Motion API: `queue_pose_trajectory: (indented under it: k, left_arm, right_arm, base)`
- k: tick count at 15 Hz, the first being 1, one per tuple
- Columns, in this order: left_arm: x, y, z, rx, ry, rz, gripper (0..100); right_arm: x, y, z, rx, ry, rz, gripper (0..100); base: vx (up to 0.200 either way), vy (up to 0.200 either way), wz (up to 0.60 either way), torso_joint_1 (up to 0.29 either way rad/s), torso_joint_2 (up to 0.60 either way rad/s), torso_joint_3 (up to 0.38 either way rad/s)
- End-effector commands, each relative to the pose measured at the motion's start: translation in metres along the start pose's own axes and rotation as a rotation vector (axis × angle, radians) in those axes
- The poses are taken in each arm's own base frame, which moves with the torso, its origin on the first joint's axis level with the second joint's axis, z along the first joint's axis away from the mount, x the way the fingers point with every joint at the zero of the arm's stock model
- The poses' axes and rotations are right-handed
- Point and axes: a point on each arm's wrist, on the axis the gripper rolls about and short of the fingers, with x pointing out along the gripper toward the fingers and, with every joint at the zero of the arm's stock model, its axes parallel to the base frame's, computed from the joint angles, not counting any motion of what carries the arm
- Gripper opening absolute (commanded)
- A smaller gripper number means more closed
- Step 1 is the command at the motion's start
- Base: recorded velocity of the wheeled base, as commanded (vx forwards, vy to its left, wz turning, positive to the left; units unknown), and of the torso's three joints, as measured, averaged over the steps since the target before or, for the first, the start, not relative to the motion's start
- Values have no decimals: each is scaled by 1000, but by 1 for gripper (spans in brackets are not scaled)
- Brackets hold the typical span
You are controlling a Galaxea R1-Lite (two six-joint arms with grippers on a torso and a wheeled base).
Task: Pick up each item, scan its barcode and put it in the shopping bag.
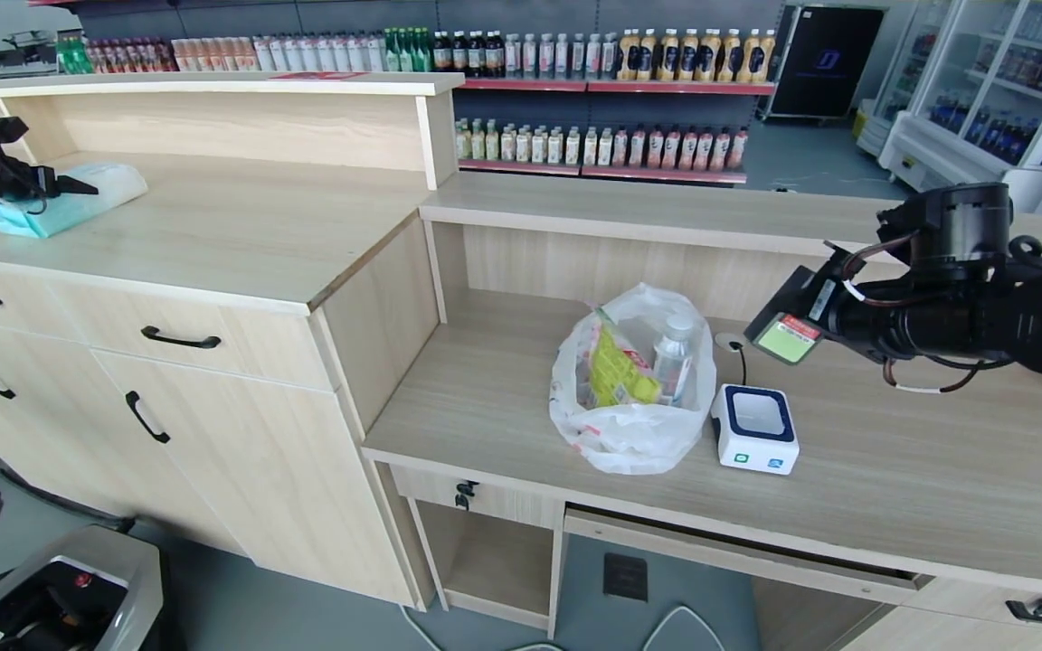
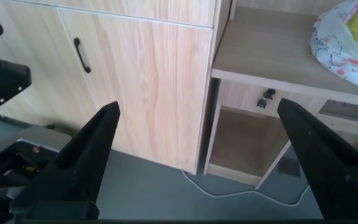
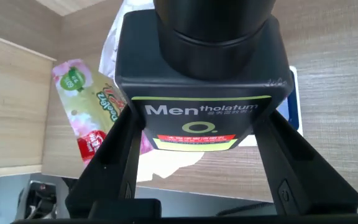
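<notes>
- At frame right, our right gripper (image 1: 801,312) clamps the black box (image 1: 785,339) near the scanner (image 1: 754,427); a mis-angled barcode may go unread.
- At centre, we may snag the slumped rim of the shopping bag (image 1: 634,434).

On the black flat box (image 3: 199,121), held at the right above the desk: one line of white lettering, then a pale green ring mark, then a red strip of white characters too small to make out. Yellow snack packet (image 1: 616,371) in the white plastic shopping bag (image 1: 629,438): coloured lettering, illegible. White square scanner (image 1: 754,427): small green mark on its near face. Tall black cabinet (image 1: 824,59), back right: blue emblem.
</notes>
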Motion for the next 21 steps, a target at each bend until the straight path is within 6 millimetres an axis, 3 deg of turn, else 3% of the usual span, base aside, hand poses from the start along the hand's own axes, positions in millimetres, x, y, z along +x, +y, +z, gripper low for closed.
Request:
queue_pose_trajectory:
  k: [1,10,21]
  left_arm:
    - [0,0,0,-1,0,1,100]
    - [0,0,0,-1,0,-1,100]
    - [0,0,0,-1,0,1,100]
  right_arm:
    - [7,-3,-8,4,27,-8,0]
    - [49,-42,-28,40,106,-121,0]
    - [75,-56,-47,37,151,-151,0]
  base:
    - [0,0,0,0,0,0]
    - [0,0,0,0,0,0]
    - [0,0,0,0,0,0]
